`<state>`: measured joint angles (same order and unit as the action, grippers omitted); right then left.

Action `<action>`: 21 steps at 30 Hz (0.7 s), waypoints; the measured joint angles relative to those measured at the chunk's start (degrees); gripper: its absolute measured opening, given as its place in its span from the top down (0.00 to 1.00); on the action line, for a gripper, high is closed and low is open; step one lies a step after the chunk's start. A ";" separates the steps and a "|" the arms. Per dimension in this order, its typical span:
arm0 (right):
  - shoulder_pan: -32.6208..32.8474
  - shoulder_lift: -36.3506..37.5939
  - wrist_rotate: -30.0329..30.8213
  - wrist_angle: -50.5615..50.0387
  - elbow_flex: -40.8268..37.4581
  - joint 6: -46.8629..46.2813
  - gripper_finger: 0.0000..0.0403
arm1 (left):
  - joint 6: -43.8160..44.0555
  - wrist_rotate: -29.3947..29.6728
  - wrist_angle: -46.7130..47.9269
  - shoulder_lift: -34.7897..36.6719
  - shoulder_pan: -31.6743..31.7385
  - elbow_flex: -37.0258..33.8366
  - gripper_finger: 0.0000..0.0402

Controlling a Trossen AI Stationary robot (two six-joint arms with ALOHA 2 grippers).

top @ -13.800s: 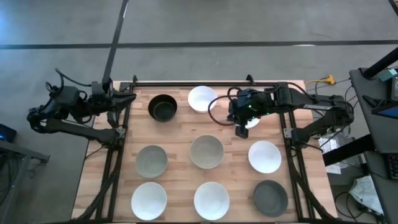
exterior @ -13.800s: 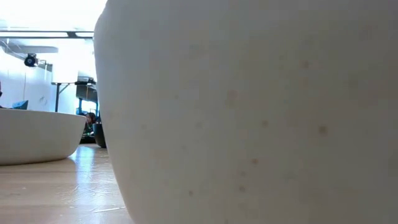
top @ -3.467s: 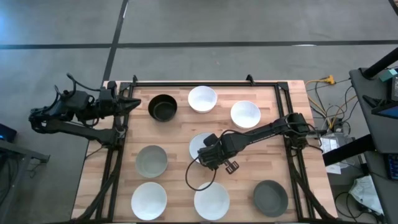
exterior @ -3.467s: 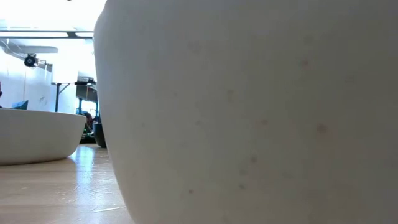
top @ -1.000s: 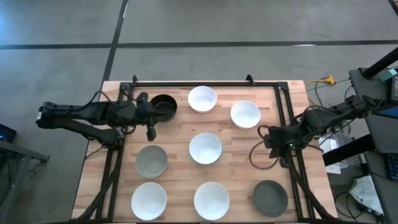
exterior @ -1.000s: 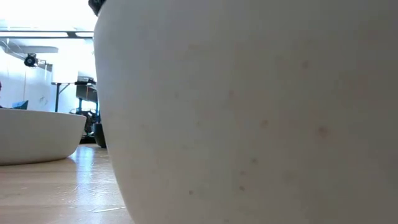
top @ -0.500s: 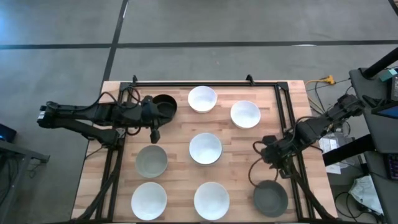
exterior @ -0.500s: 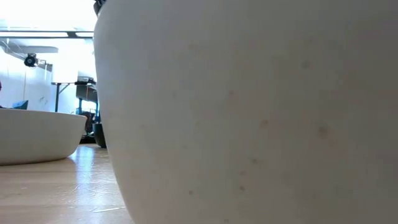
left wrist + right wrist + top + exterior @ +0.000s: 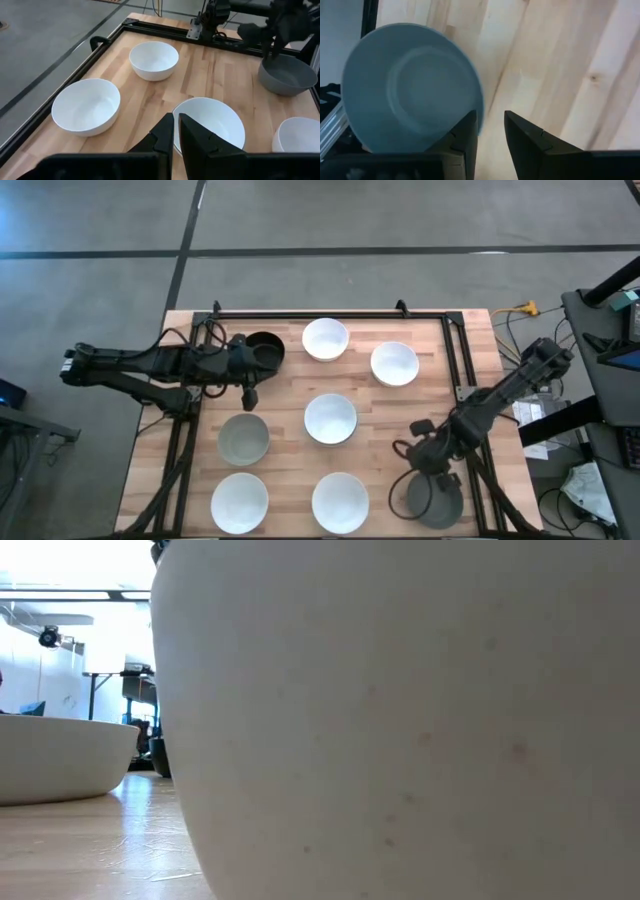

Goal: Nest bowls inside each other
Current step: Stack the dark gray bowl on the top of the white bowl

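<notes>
Evenly, softly lit from above; faint shadows only. Blown-out brightness beyond the table [image 9: 90,850] in the low view; nearest white bowl [image 9: 400,720] a blurred mass.

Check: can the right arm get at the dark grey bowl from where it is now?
Probably yes. The right gripper hangs just above the dark grey bowl, its open fingers on either side of the rim, one inside the bowl and one outside. No other bowl stands between them, and the nearest white bowl sits apart.

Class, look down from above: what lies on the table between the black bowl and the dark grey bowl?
In the high view, the middle white bowl lies between the black bowl and the dark grey bowl; otherwise bare wood.
</notes>
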<state>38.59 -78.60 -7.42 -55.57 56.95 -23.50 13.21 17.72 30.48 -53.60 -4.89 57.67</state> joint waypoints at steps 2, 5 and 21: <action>0.59 -1.88 0.00 1.62 0.00 -0.49 0.78 | 0.02 0.02 -0.04 -0.02 0.00 0.00 0.97; 1.43 -4.41 0.04 3.12 -0.02 -1.60 0.79 | 0.02 0.07 0.00 0.05 0.00 0.00 0.97; 2.79 -13.25 0.04 5.72 -0.09 -2.00 0.82 | -0.04 0.09 0.00 0.13 0.00 0.00 0.97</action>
<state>41.39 -91.85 -7.38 -49.85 56.86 -25.50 13.17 17.80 30.48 -53.47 -4.89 57.67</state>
